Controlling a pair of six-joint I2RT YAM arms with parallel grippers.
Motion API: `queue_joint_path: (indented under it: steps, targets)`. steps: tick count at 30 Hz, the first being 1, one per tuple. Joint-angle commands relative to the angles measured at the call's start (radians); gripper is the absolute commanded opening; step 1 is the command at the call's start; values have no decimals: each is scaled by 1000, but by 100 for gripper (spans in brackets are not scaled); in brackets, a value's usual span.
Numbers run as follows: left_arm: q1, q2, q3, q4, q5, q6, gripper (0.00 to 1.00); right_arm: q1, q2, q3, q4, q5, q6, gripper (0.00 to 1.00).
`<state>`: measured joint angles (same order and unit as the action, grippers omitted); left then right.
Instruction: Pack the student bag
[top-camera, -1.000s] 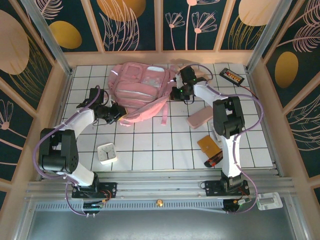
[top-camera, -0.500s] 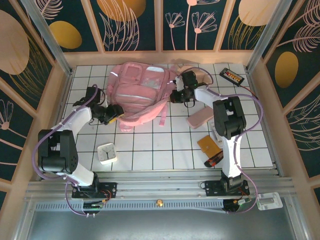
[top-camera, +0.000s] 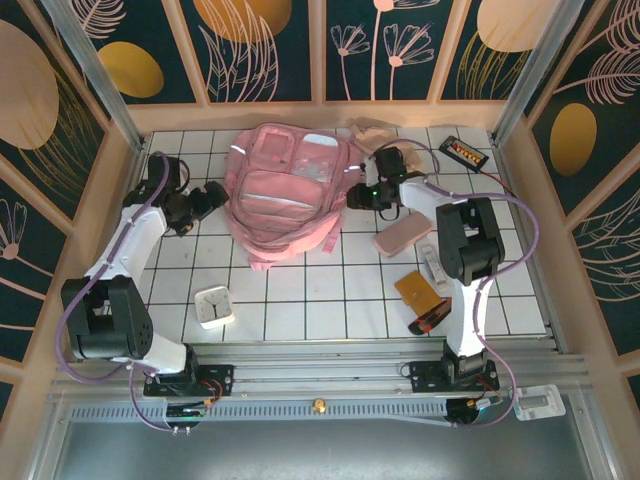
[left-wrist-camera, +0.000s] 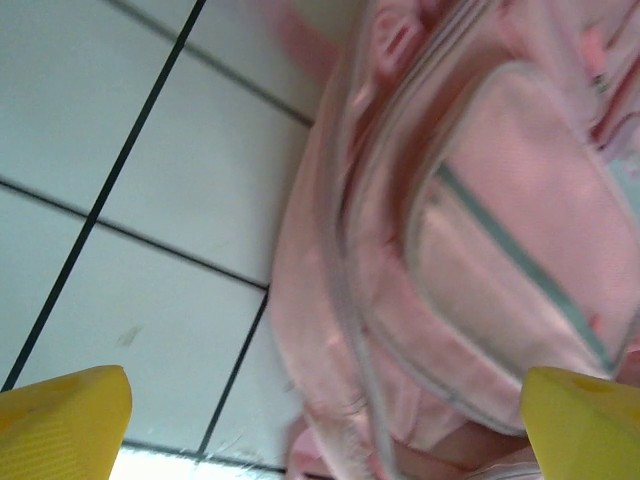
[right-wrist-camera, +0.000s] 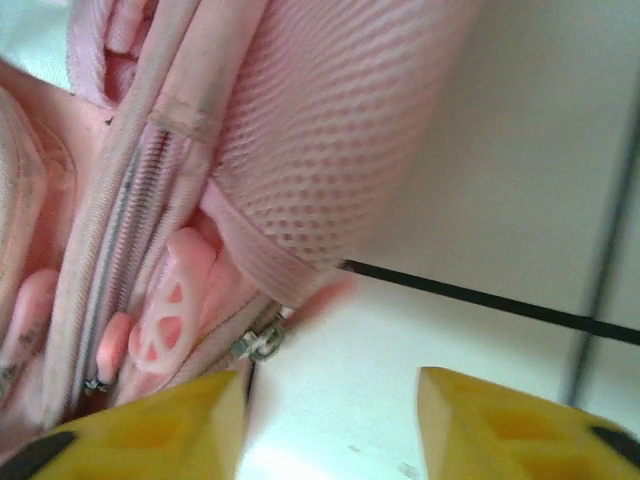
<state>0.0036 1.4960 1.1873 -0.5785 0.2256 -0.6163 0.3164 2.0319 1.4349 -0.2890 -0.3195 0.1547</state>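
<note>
student bag (left-wrist-camera: 480, 220) blurred, edges cropped; left claw (left-wrist-camera: 320, 425) spread wide

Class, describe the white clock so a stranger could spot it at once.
Find the big pink backpack at the back of the tiled table. Come toward the near edge, on the left, to the clock. It is a white square with a round dial, apart from the rest.

White-black arms (top-camera: 133, 238), purple cables (top-camera: 137, 395), yellow fingertips (left-wrist-camera: 62, 425)

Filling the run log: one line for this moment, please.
large pink fabric backpack: lying front-up | left pincer: open, empty | right pincer: open, empty
</note>
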Motion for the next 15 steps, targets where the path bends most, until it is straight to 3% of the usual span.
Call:
queue_joint_path:
  steps: [1,6,15]
  targets:
    - [-70,58,114,-28,-45,53,98,-84,-125,-25,-36,63,73,56]
    - [-209,171,279,-60,-110,173,99,-178,-249,-86,5,-15,193,61]
    - [-396,359,460,-131,-137,401,97,-155,-186,27,-61,-171,152,60]
